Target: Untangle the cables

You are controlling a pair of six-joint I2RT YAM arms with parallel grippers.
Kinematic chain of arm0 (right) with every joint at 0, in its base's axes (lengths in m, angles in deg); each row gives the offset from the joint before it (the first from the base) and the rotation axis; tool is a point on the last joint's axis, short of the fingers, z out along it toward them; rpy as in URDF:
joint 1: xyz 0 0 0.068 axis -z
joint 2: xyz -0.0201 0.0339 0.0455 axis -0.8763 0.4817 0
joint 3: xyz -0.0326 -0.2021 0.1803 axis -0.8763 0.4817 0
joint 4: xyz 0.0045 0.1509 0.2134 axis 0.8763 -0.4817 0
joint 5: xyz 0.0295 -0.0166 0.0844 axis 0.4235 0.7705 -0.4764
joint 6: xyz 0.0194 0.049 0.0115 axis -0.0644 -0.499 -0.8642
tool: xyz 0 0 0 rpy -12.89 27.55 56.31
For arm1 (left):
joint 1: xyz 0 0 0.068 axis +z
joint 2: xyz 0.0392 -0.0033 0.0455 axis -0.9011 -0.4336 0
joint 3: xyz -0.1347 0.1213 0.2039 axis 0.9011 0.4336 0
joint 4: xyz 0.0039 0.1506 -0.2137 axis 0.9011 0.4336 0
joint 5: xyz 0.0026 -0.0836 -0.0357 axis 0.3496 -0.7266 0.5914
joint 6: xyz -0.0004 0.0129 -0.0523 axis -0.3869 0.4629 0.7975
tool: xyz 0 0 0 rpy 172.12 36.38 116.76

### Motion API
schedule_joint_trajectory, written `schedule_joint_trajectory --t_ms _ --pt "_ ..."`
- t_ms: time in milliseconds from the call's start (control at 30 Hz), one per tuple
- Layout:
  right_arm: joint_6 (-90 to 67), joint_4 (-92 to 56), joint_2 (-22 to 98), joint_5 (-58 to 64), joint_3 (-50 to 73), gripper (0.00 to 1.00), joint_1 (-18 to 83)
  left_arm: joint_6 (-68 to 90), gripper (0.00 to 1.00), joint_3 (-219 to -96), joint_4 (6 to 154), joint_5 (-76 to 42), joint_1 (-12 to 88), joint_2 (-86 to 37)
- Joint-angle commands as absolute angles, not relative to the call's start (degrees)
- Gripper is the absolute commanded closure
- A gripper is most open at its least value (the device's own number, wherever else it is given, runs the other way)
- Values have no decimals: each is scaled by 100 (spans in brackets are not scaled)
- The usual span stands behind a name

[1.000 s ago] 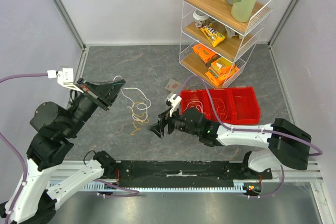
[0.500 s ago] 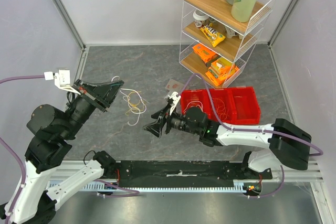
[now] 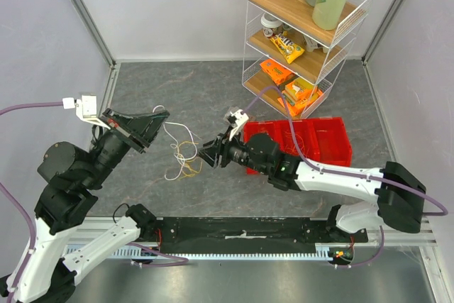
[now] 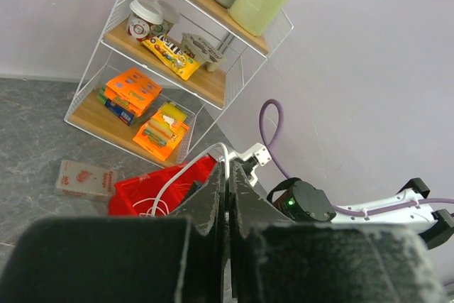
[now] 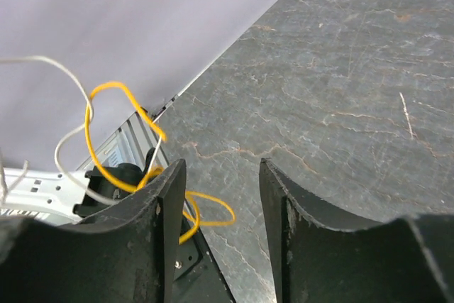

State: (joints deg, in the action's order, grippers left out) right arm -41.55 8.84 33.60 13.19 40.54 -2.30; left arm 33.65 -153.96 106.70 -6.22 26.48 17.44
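The cables [image 3: 182,152] are a small bundle of thin white and yellow loops. They hang from my left gripper [image 3: 160,114], which is shut on the white cable [image 4: 186,172] and held up at the left. My right gripper [image 3: 208,153] is open, just right of the hanging loops. In the right wrist view [image 5: 218,175] a yellow loop [image 5: 99,148] and a white strand [image 5: 62,148] lie left of the left finger [image 5: 164,204], with part of the yellow loop showing between the jaws.
A red bin [image 3: 333,140] with thin wires inside sits behind the right arm and shows in the left wrist view [image 4: 135,193]. A wire shelf [image 3: 305,40] with bottles and snack packs stands at the back right. A small packet [image 3: 235,113] lies on the grey tabletop.
My right gripper has moved up and left, closer to the hanging cables. The bundle rose a little, then sank back. My left gripper has barely moved.
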Motion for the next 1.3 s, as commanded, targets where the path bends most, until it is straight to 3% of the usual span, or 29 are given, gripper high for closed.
schedule_joint_trajectory --t_ms 0,200,367,567,867,1267 --pt "-4255 886 3864 929 3581 48 -287 3552 98 -15376 10383 -815 2669 1778" --pt "-4317 1132 4182 848 3571 49 -357 3587 98 -15358 10365 -824 2677 1770" --pt "-4194 677 3822 1629 3721 38 -357 3543 98 -15341 10392 -816 2677 1796" --pt "-4141 665 3313 1877 4133 35 -357 3525 98 -15306 10374 -807 2677 1805" --pt "-4158 885 2679 1737 4441 37 -357 3578 98 -15279 10313 -824 2669 1779" --pt "-4018 1273 3241 1437 4187 40 -726 3631 98 -15288 10295 -964 2677 1770"
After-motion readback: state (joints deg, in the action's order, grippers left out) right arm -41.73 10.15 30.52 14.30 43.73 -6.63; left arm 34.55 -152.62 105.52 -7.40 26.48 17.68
